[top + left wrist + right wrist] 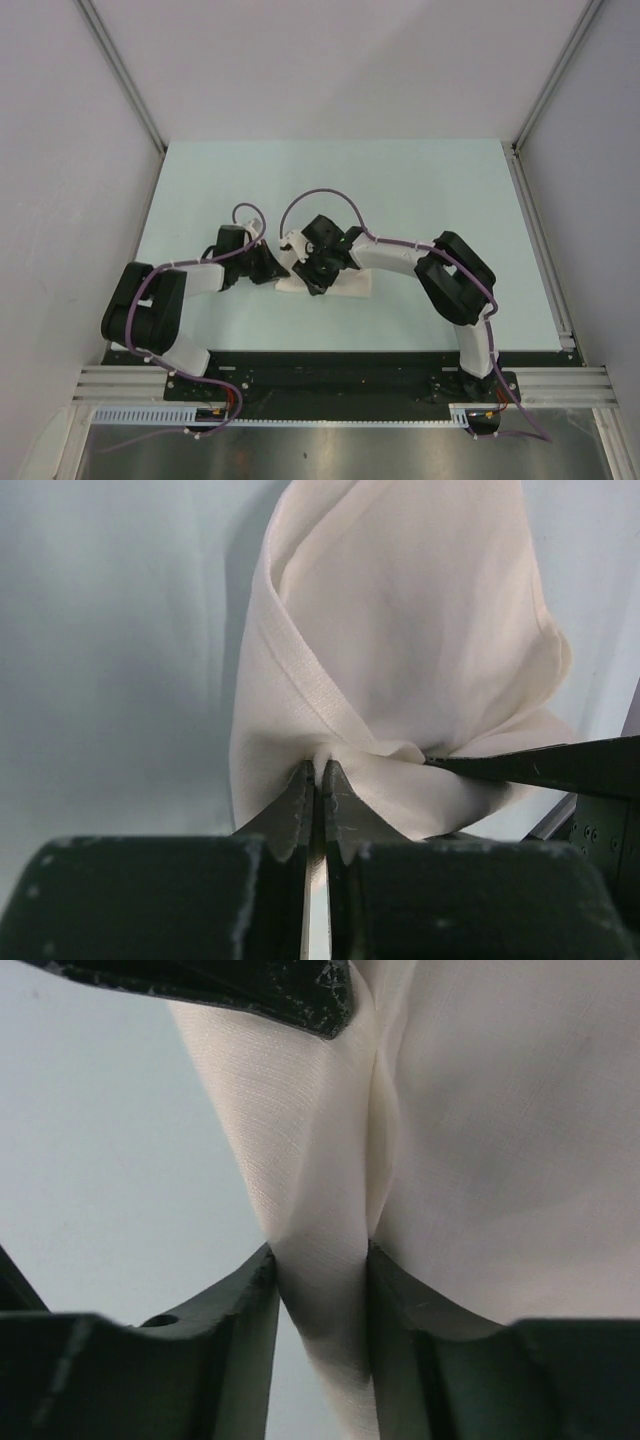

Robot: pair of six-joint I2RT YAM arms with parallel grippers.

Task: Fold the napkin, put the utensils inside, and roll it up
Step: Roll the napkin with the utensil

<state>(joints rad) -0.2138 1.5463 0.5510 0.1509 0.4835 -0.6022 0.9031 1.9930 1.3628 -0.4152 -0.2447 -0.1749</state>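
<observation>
Cloth fills both wrist views: the large, soft, plain white napkin (352, 286) lies bunched up near the middle of the pale green tabletop (430, 190), between the two arms, with both black claws on it. The left gripper (316, 765) has its two fingers pressed together, nipping a small pucker of fabric just below a stitched hem band that runs diagonally across the raised cloth. The right gripper (320, 1255) stands with its fingers partly apart, a thick vertical fold of the napkin filling the gap and touching both inner faces, and it is still closing on that fold. The two claws sit close together, each one's dark finger showing at the edge of the other's wrist view.
</observation>
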